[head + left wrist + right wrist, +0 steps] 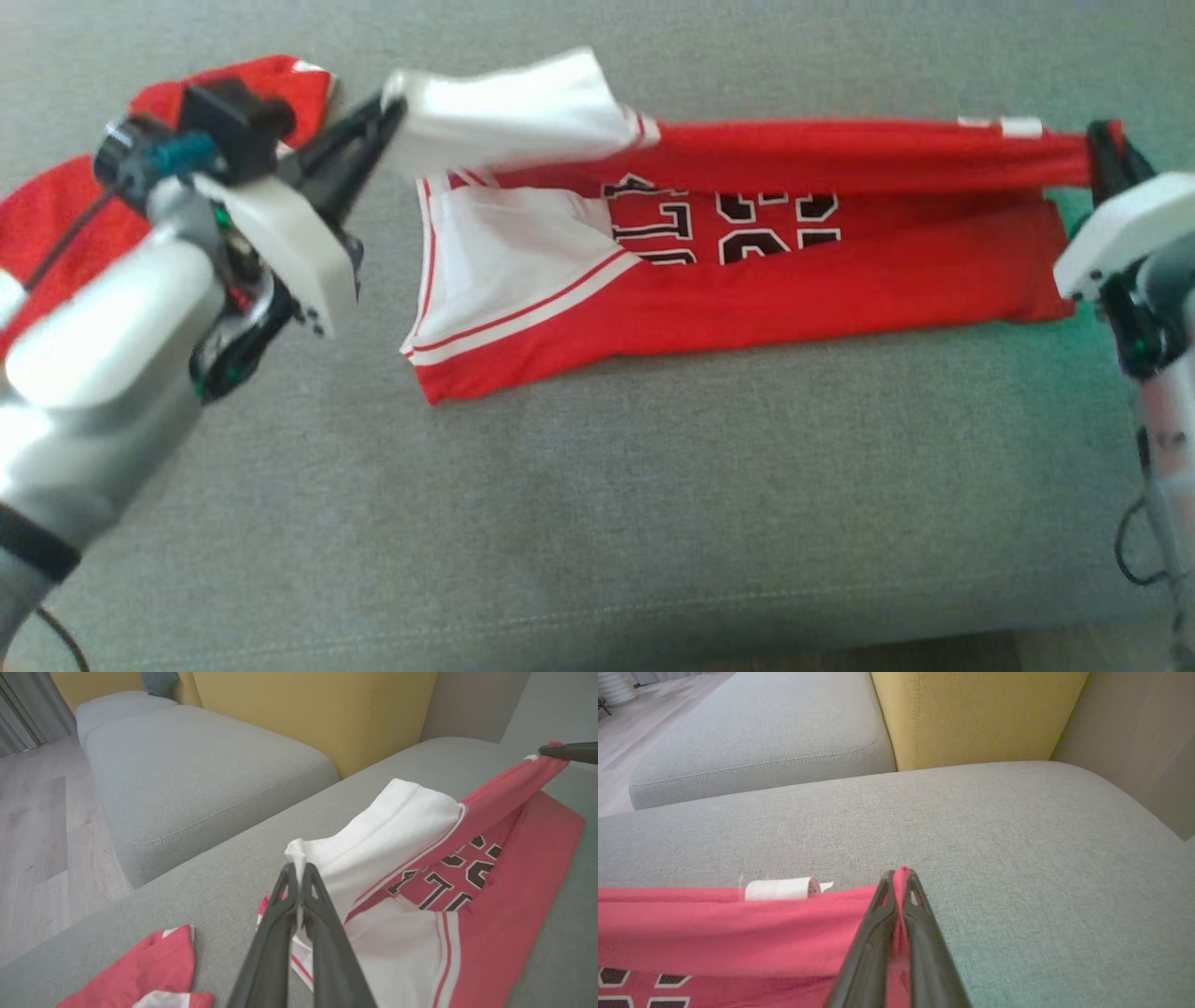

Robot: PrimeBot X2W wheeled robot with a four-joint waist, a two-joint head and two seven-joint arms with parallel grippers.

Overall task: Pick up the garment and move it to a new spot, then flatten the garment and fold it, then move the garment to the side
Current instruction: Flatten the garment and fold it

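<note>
Garment (794, 280) lay across the sofa seat (597, 523) toward its far edge, far side raised taut between left claw (392, 107), clamped on the white corner, and right claw (1106, 140), clamped on the red corner; best carried level toward the near edge together.

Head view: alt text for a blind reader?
A red and white jersey lies on a grey cushion, its far edge stretched between the left gripper, shut on the white end, and the right gripper, on the red end.
</note>
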